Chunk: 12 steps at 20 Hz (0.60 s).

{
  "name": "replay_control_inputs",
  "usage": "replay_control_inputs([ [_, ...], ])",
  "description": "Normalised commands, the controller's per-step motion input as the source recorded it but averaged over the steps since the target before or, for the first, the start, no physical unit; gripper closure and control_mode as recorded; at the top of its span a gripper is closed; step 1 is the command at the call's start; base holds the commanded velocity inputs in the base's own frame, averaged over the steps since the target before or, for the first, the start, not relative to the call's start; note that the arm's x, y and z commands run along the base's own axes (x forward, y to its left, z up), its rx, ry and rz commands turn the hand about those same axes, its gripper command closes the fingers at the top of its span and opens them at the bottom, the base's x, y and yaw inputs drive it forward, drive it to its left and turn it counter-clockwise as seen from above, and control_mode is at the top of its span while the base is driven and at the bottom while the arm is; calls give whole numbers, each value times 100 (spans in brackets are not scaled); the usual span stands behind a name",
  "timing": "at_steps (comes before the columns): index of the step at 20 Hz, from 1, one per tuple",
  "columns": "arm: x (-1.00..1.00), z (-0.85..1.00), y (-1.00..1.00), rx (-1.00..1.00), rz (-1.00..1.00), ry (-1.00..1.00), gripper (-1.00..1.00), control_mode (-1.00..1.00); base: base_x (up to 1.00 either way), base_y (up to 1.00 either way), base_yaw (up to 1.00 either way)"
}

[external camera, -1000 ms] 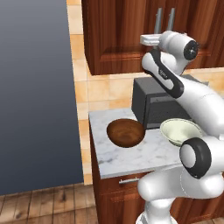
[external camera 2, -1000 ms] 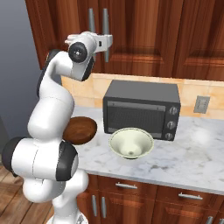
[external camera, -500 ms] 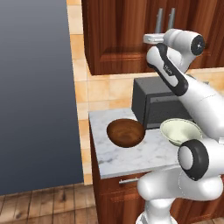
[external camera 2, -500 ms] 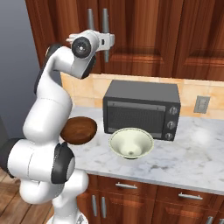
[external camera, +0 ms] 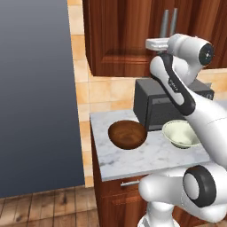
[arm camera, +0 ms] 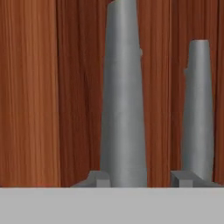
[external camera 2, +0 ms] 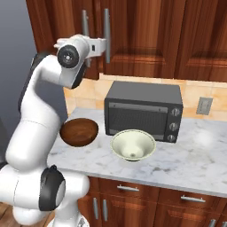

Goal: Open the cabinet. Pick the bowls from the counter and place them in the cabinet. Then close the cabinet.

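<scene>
The cabinet [external camera 2: 146, 35] hangs on the wall above the counter [external camera 2: 190, 164], left door slightly ajar, so the opening step is in hand. The microwave [external camera 2: 144, 111] sits on the counter directly below the cabinet, and both bowls lie in front of it: the brown bowl [external camera 2: 80, 131] toward its left end, the cream bowl [external camera 2: 133, 145] before its door, apart from each other.

The gripper [external camera 2: 103, 45] is up at the cabinet's two bar handles. In the hand view the near handle [arm camera: 122, 96] stands between the two finger tips [arm camera: 98, 178], with the far handle [arm camera: 199, 109] beside it. The tips sit either side of the bar with a little room; whether they touch it I cannot tell, so no firm hold is shown.

The next move seems to call for pinching that bar, then pulling outward along the door's arc.

The near handle's top is cut off in the hand view, the cabinet's inside is hidden, and the fingers are mostly below the hand view's edge.
</scene>
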Motion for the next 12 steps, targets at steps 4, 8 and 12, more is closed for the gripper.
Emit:
replay_control_inputs([
  [4,-94,27,100,0,0,0,100,-100,0,0,0],
  [8,-100,23,100,0,0,1,100,-100,0,0,0],
  [12,-100,11,100,0,0,3,100,-100,0,0,0],
])
